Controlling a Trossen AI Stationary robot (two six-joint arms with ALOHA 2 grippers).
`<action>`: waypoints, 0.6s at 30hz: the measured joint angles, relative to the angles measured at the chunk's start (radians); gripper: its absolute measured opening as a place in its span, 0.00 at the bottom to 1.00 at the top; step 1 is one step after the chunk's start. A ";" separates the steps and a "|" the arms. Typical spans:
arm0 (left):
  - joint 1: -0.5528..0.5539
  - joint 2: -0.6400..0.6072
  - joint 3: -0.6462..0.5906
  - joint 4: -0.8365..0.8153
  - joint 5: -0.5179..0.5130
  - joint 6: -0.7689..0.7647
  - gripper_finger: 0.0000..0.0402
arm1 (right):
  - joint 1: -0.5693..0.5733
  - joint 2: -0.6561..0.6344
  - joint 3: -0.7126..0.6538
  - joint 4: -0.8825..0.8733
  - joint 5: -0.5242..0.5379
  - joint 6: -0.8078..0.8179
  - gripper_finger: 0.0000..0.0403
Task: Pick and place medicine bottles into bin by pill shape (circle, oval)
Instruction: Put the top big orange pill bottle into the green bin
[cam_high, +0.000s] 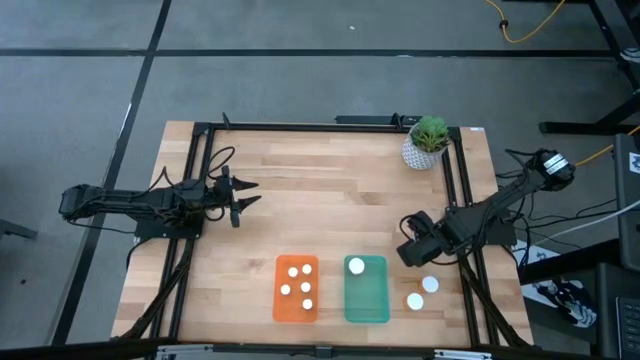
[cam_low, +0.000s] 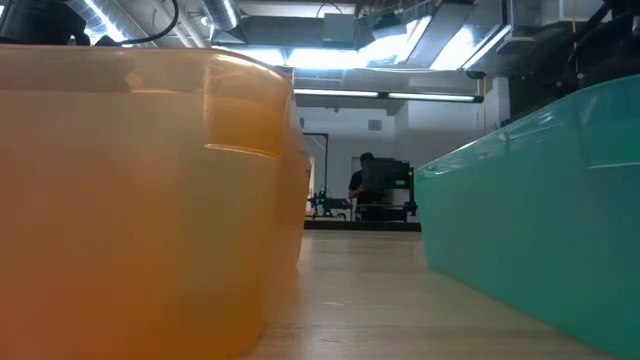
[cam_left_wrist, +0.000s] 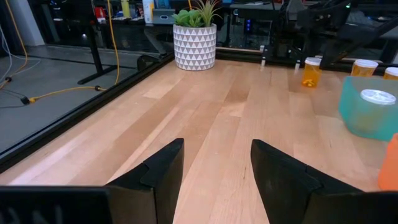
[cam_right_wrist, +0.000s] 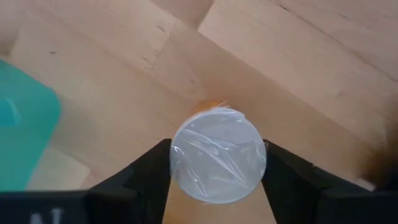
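My right gripper (cam_right_wrist: 217, 177) points down near the table's right edge (cam_high: 410, 252), just right of the teal tray (cam_high: 366, 292), and is shut on a smaller amber bottle with a white cap (cam_right_wrist: 217, 155). The teal tray holds one white-capped bottle (cam_high: 356, 266). The orange tray (cam_high: 297, 305) holds several tiny bottles (cam_high: 295, 270). Two more amber bottles (cam_high: 430, 284) (cam_high: 415, 300) stand on the table right of the teal tray. My left gripper (cam_left_wrist: 214, 168) is open and empty over the left half of the table (cam_high: 240, 196). My right gripper has the bottle between its two fingers (cam_right_wrist: 152, 177), one on each side, just below the rim of the white cap (cam_right_wrist: 177, 158). The fingers come from above, pointing down. The bottle stands upright, cap up. I cannot tell whether its base is off the table.
A white patterned pot with a green plant (cam_high: 427, 142) stands at the far right corner. A black frame (cam_high: 330, 128) runs along the table's far and side edges. Bare wood lies between the two arms (cam_high: 330, 210).
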 joint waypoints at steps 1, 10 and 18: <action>0.000 0.000 0.000 0.000 0.000 0.000 0.45 | 0.000 0.001 0.009 -0.002 0.000 0.000 0.53; 0.000 0.000 0.000 0.000 0.000 0.000 0.45 | 0.000 0.007 0.188 -0.138 0.123 -0.037 0.54; 0.000 0.000 0.000 0.000 0.000 0.000 0.45 | 0.000 0.113 0.395 -0.180 0.176 -0.129 0.53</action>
